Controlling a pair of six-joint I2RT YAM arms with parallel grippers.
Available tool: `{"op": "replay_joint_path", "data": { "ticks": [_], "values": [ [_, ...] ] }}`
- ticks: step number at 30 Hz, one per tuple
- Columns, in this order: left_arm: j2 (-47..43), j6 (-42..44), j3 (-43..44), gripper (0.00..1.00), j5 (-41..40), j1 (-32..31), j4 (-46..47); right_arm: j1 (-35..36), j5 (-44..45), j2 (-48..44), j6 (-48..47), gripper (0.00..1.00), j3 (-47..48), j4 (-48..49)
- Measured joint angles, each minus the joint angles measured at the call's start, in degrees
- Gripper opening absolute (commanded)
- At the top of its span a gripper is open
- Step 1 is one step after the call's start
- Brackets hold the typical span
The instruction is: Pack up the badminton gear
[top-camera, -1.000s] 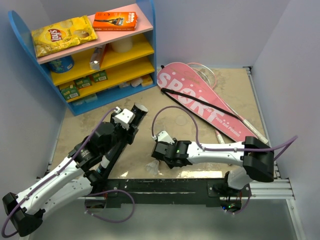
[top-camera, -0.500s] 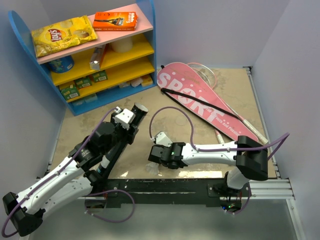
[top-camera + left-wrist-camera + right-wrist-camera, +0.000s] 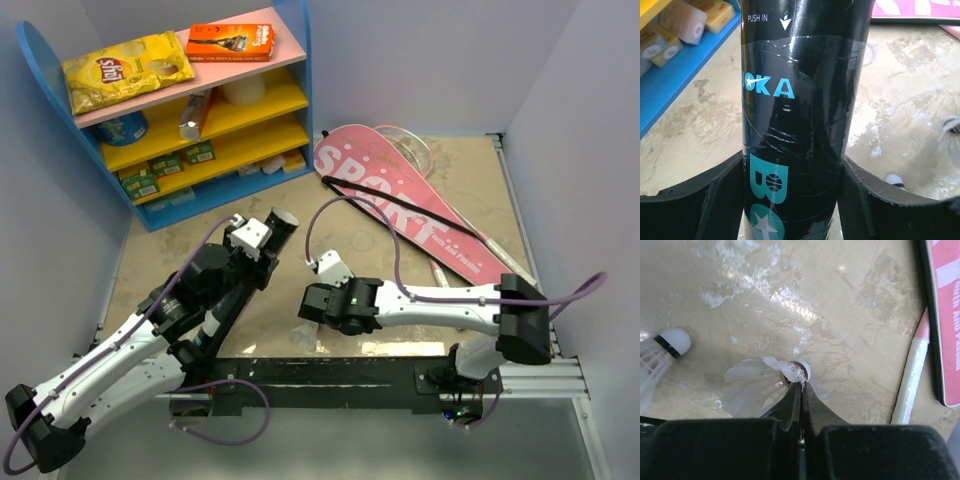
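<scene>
My left gripper (image 3: 792, 200) is shut on the long black tube (image 3: 800, 100), which stands between its fingers and fills the left wrist view. In the top view the tube (image 3: 276, 226) points away from the arm bases. My right gripper (image 3: 801, 385) is shut on the feathers of a white shuttlecock (image 3: 752, 385), raised above the tabletop near the front edge (image 3: 305, 335). A second shuttlecock (image 3: 660, 352) lies just left of it. The pink "SPORT" cover (image 3: 400, 195) lies at the back right, with the racket's pale handle (image 3: 912, 377) beside its edge.
A blue shelf unit (image 3: 300, 90) stands at the back left with a yellow chip bag (image 3: 125, 68) and an orange box (image 3: 230, 42) on top. A black rail (image 3: 330, 375) runs along the near edge. Walls close in both sides.
My right gripper has closed on the shuttlecock's feathers after shifting slightly over it. The left arm and the tube have not moved.
</scene>
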Motion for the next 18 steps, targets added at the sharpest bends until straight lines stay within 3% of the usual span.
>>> {"op": "replay_joint_path", "data": {
  "ticks": [7,18],
  "values": [
    [0.1,0.9,0.0,0.0,9.2,0.0,-0.1,-2.9,2.7,-12.3,-0.2,0.0,3.6,-1.0],
    [1.5,3.1,0.0,0.0,28.0,-1.9,0.3,-23.3,-7.8,-26.1,-10.7,0.0,3.7,9.8]
  ]
}}
